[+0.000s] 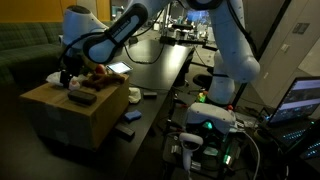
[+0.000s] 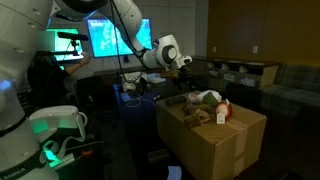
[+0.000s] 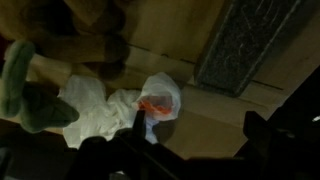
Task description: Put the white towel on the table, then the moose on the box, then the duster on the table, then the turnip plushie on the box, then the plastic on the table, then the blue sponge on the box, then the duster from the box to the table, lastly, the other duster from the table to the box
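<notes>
**A:** Where is the white towel [image 3: 92, 108]?

**B:** It lies crumpled on the flat top of the box [image 1: 70, 122]. Only the wrist view shows it plainly. A clear plastic wrap [image 3: 160, 98] with something orange inside lies just to its right. A green plush [image 3: 20, 85] lies at its left and is cut off by the frame edge.

**A:** And the gripper [image 3: 200, 150]?

**B:** It hovers over the box top with its jaws apart and nothing between them. In the wrist view its fingers are dark shapes along the near edge, hard to outline.

**A:** What else is unclear?

**B:** A dark patterned rectangle [image 3: 250, 45] at the far right is cropped, and I cannot tell what it is. In both exterior views the heap on the box is a dim jumble, and the towel is just a pale patch. An exterior view does show something red [image 2: 222, 112] in the heap, and another shows the table [image 1: 170, 65] stretching far beyond the box.
</notes>
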Controlling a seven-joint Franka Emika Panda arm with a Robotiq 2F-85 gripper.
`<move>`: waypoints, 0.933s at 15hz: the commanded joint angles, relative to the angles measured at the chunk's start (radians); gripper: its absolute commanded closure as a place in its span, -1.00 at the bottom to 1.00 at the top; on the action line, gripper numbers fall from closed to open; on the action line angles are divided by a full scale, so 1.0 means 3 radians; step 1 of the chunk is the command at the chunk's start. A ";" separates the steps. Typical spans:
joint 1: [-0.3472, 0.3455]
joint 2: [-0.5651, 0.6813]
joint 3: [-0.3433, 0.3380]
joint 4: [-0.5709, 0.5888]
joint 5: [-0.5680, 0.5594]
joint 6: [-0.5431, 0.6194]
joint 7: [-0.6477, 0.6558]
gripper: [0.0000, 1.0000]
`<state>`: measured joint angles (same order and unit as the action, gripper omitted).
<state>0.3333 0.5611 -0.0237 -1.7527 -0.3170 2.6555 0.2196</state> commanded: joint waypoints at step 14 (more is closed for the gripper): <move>-0.0150 0.0381 0.0015 0.0229 0.0158 0.0345 -0.0133 -1.00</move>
<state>0.2951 0.6413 -0.0153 -1.7290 -0.2891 2.7386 0.2111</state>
